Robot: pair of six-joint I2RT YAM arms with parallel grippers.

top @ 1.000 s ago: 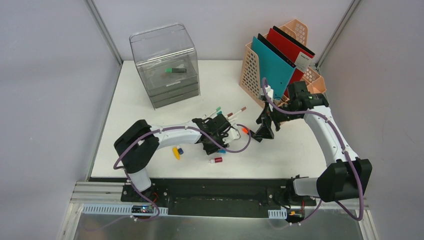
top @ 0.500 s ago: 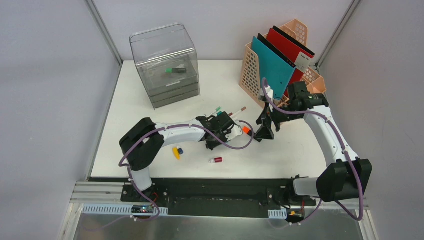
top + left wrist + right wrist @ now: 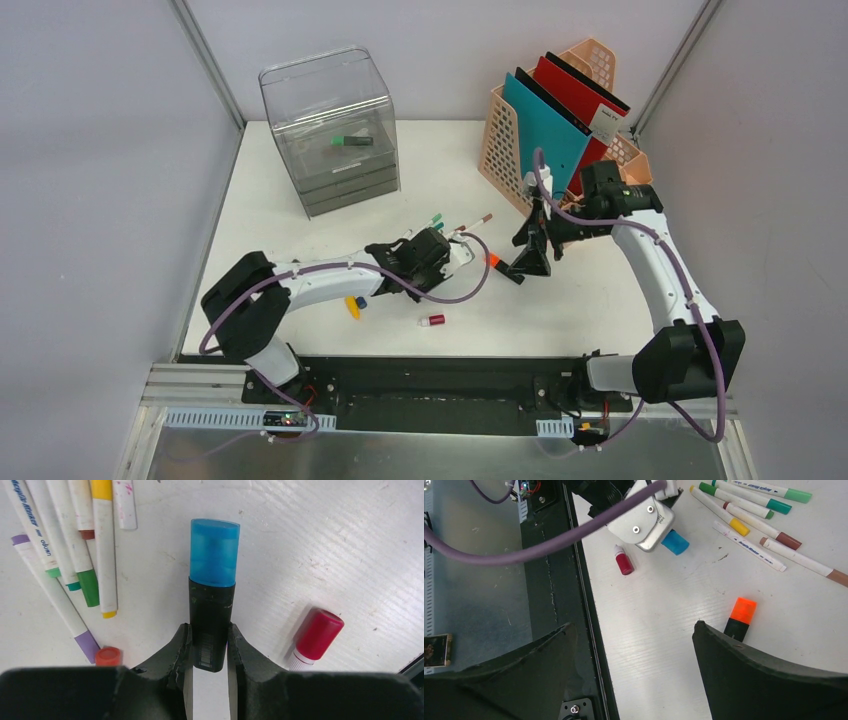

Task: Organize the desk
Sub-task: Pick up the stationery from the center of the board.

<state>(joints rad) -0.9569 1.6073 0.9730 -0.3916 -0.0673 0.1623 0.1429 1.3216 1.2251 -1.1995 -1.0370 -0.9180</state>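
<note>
The white desk (image 3: 300, 200) holds loose pens. My left gripper (image 3: 210, 635) is shut on a black highlighter with a blue cap (image 3: 212, 580), held low over the desk; in the top view the gripper (image 3: 425, 255) hides it. The blue cap also shows in the right wrist view (image 3: 675, 542). My right gripper (image 3: 634, 627) is open and empty, hovering over the desk near the file basket, with an orange-capped highlighter (image 3: 741, 612) beside its right finger. In the top view this gripper (image 3: 530, 260) is just right of the orange highlighter (image 3: 495, 263).
Several felt markers (image 3: 75, 555) lie fanned beyond my left gripper, with an orange cap (image 3: 107, 656) and a red-capped little bottle (image 3: 317, 635) nearby. A yellow item (image 3: 352, 305) lies at the front left. A clear drawer unit (image 3: 330, 130) and a peach file basket (image 3: 560, 120) stand at the back.
My left gripper moved slightly up and back, and its elbow moved toward the front left. My right gripper barely moved.
</note>
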